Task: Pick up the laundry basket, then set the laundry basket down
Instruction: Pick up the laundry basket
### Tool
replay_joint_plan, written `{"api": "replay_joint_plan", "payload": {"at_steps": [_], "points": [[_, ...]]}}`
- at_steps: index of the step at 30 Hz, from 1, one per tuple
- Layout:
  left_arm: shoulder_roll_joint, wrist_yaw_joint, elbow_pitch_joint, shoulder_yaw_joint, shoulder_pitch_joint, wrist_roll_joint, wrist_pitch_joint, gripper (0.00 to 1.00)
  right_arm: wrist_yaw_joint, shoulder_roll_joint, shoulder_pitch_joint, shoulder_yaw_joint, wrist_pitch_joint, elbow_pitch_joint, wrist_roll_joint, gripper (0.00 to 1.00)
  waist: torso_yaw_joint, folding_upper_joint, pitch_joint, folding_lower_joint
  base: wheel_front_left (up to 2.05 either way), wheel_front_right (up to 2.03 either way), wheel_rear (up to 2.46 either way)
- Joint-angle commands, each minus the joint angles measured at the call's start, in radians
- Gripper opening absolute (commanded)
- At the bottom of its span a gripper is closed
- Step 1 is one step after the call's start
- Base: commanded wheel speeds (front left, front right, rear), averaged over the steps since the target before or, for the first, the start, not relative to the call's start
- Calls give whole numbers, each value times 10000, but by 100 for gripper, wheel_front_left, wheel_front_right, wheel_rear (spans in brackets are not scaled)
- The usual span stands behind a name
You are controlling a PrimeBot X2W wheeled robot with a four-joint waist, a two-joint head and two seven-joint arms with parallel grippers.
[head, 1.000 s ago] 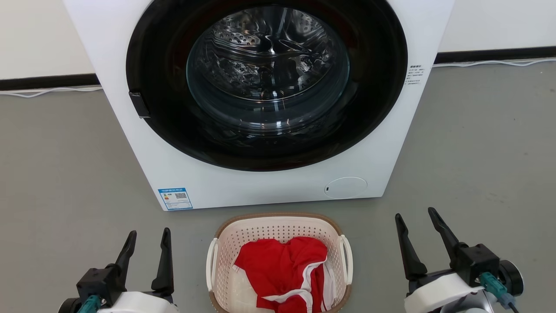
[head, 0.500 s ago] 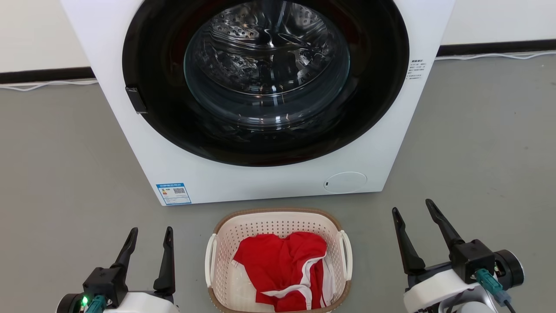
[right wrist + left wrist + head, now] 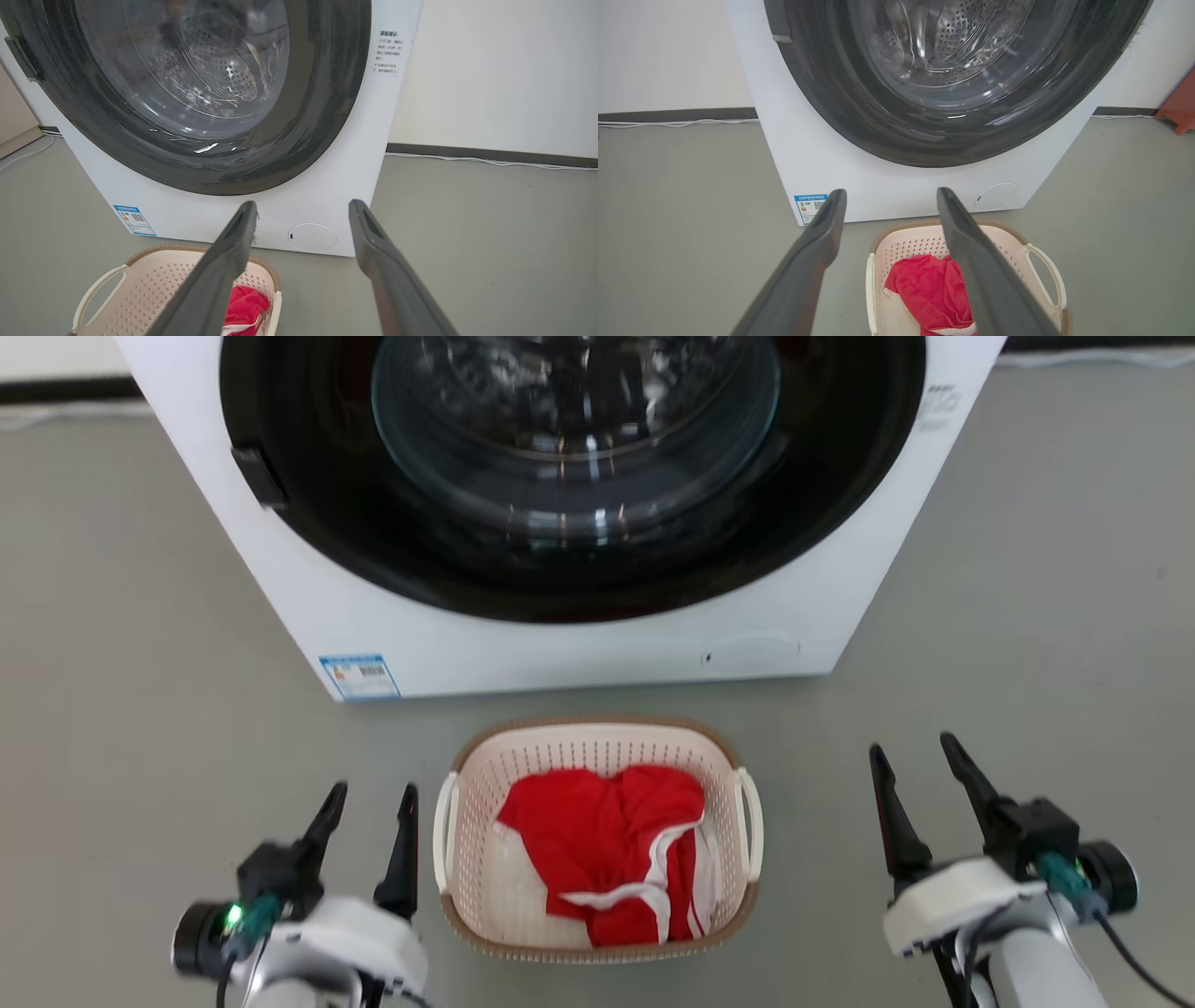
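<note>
at the lower left of your head view, the left gripper (image 3: pixel 372 791) hangs over the grey floor (image 3: pixel 121 616), its two dark fingers apart with nothing between them. its inner finger (image 3: pixel 403 849) is just beside the left loop handle (image 3: pixel 441 840) of the laundry basket (image 3: pixel 590 721), with a sliver of floor showing between them. in your left wrist view the same gripper (image 3: pixel 892 192) points toward the washing machine (image 3: pixel 817 158), and the basket (image 3: pixel 906 245) lies low, partly behind the right-hand finger.

in the middle, the laundry basket stands upright on the floor, just in front of the washing machine (image 3: pixel 560 649) and apart from it. a crumpled red garment (image 3: pixel 597 840) with white trim lies inside. the machine's round dark door (image 3: pixel 560 569) faces you, and a blue label (image 3: pixel 359 677) sits at its lower left corner.

on the right, the right gripper (image 3: pixel 912 747) is well clear of the right loop handle (image 3: pixel 752 835), its fingers spread and holding nothing. in your right wrist view that gripper (image 3: pixel 303 204) points at the foot of the machine, with the basket (image 3: pixel 154 284) at the lower left.
</note>
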Motion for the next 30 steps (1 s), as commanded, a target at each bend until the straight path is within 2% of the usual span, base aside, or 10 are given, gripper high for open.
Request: {"api": "replay_joint_plan", "payload": {"at_steps": [1,10,18,30], "points": [[143,-97,145,168,-790,35,-57,100,62,-38,-586,279,-137,42,89,100,56,0,718,0,0,0,0],[168,-207,2157,-592,-2943,103,316,100,62,-38,-2284,421,-137,1870,113,100,72,0,2518,0,0,0,0],[128,-167,3811,-958,-4427,-67,236,100,62,-38,-3604,734,-138,3594,247,100,107,0,3838,0,0,0,0],[191,165,5581,-1183,-5949,-75,3,100,62,-37,-4506,1310,-138,4230,339,100,202,0,5193,0,0,0,0]]}}
